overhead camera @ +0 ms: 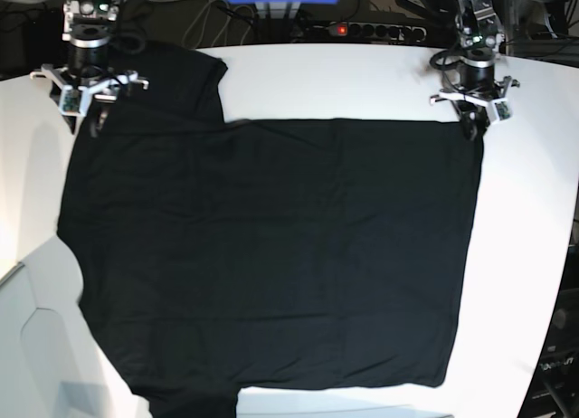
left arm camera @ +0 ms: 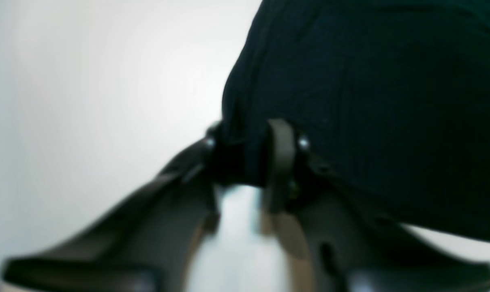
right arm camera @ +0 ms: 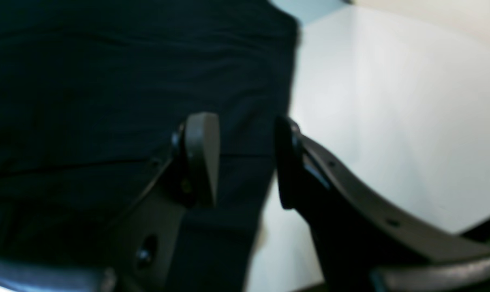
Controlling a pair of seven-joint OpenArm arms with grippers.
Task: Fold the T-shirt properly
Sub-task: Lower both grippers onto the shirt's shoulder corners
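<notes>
**A:** The T-shirt (overhead camera: 271,255) lies spread, plain black side up, across the white surface (overhead camera: 380,83); one sleeve reaches toward the far corner on the base view's left; no print or tag shows. How far along would you put the fold?

**B:** Early, by my reading; the cloth looks flattened and squared but no panel is turned over on itself; every fold seems left to do.

**A:** And the arms?

**B:** Both sit at the far edge of the shirt, one per corner; the left gripper (left arm camera: 251,156) has its fingers (left arm camera: 280,150) closing above the black hem, but it holds no cloth yet; the picture is blurred, but the fingers still stand a little apart.

**A:** The right one?

**B:** The right gripper (right arm camera: 245,158) straddles the shirt's edge with its fingers (right arm camera: 202,154) well apart; cloth lies between and beneath them, yet nothing is pinched; I judge that grasp not yet made.
</notes>
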